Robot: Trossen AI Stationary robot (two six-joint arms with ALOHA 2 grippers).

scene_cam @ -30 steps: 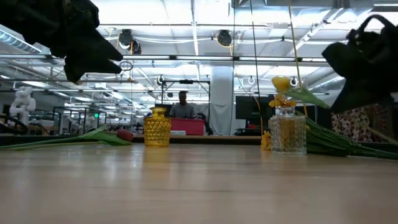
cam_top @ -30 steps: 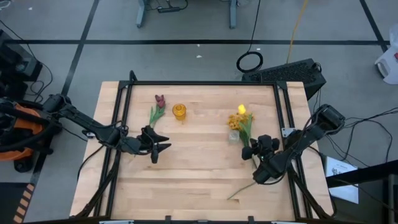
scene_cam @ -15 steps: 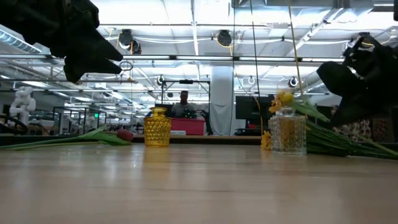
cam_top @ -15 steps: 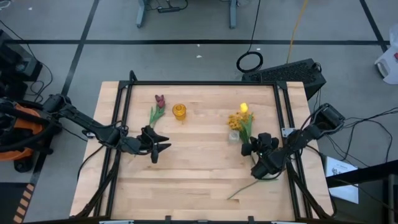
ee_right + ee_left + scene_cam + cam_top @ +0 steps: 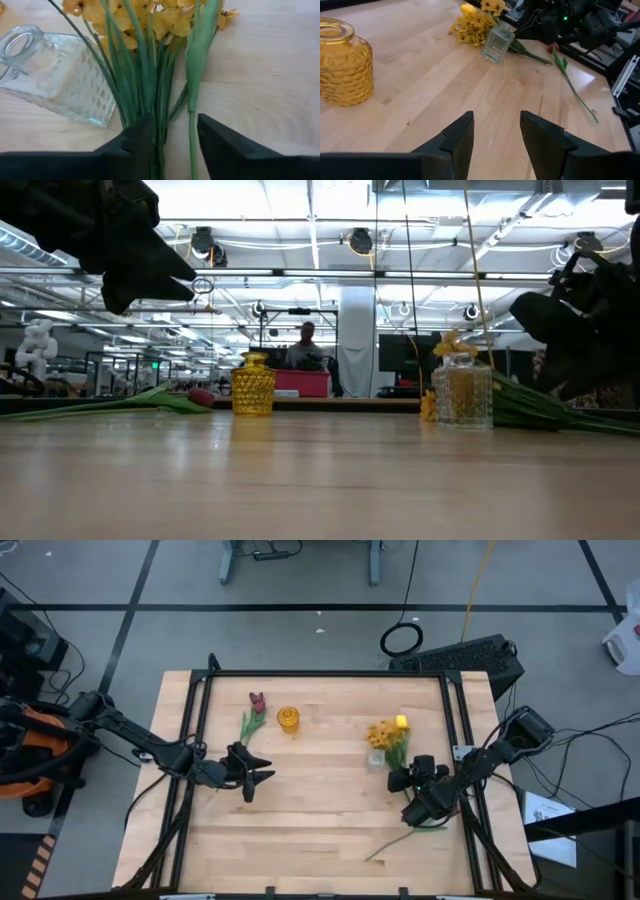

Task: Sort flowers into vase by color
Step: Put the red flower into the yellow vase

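Observation:
An amber vase (image 5: pixel 288 719) and a clear glass vase (image 5: pixel 375 758) stand upright on the table. Yellow blossom sprays (image 5: pixel 381 734) and a yellow tulip (image 5: pixel 401 722) lie beside the clear vase, their stems (image 5: pixel 150 85) running under my right gripper (image 5: pixel 170 142). That gripper is open, low over the stems, with a finger on either side of them. A dark-red tulip (image 5: pixel 257 700) lies left of the amber vase. Another red tulip (image 5: pixel 552 47) lies by the right arm, its stem (image 5: pixel 385 845) reaching toward the near edge. My left gripper (image 5: pixel 262 778) hovers open at mid-left, holding nothing. My right gripper's open fingers stand on either side of the yellow tulip's stem (image 5: pixel 192 125) and the sprays' stems, coming from the table's near right along them. The stems lie on the table. I cannot tell whether a finger touches them.
A black frame (image 5: pixel 320 674) runs along the table's far, left and right sides. Bare wood (image 5: pixel 310 820) spreads between the two arms and toward the near edge. A person (image 5: pixel 305 350) shows far behind the table in the low view.
My right gripper has opened and let go of the yellow tulip while sinking a little toward the table. The tulip's head, held up above the clear vase a second ago, has dropped down beside the yellow sprays.

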